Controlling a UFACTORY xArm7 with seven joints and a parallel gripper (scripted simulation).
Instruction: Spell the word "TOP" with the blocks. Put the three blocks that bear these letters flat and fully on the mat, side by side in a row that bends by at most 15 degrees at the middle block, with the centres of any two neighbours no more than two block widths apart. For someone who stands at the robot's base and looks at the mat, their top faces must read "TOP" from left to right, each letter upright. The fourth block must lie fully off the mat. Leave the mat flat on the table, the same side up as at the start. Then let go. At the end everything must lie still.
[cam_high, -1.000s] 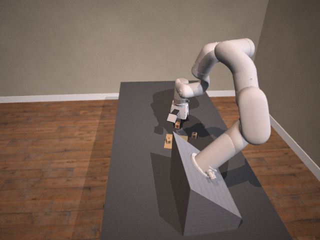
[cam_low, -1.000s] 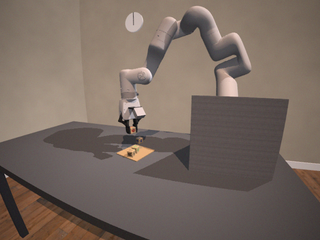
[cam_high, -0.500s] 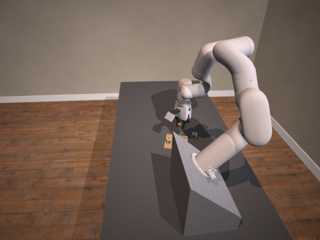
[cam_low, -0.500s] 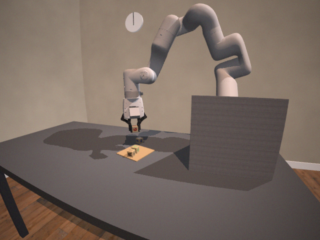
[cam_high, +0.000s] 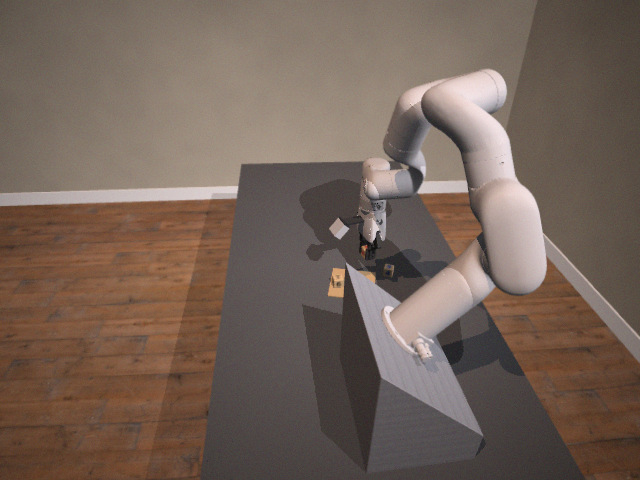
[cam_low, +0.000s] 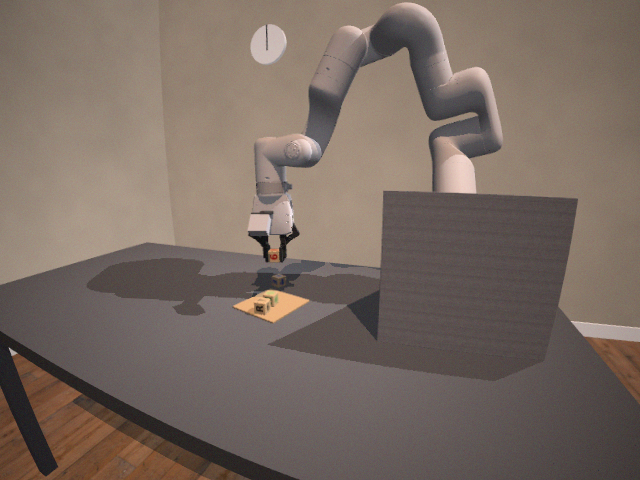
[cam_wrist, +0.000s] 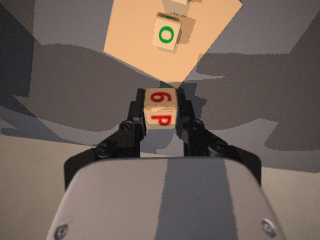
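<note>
Nearest the wrist camera, your end effector (cam_high: 369, 252) (cam_low: 274, 257) (cam_wrist: 160, 99) is clamped on the small pale wooden cube with a red 6 and a red P (cam_high: 365, 251) (cam_low: 273, 255) (cam_wrist: 160, 107), one finger against each of two opposite sides. The cube hangs above the dark grey surface (cam_high: 279, 361) (cam_low: 206, 361) (cam_wrist: 220, 115), just beyond the mat's edge. Expect it to be light and stiff; its flat faces should suit this grip, though a low corner touching first could twist it in the fingers. The P face seems to be the upper one, so keep it up and check its turn before you lower.

Farther out, the flat tan mat (cam_high: 336, 292) (cam_low: 286, 311) (cam_wrist: 135, 55) bears the pale cube with a green O on top (cam_low: 271, 297) (cam_wrist: 166, 35) and, beside it, the pale cube with a black R on its side (cam_high: 337, 280) (cam_low: 262, 306). That one's top letter you can't read here. Both probably slide at a nudge, so come down with finger room beside the O. The mat looks thin; don't press or drag on it.

Off the mat sits the wooden cube with dark blue marks (cam_high: 388, 270) (cam_low: 279, 280); leave it ungripped.
</note>
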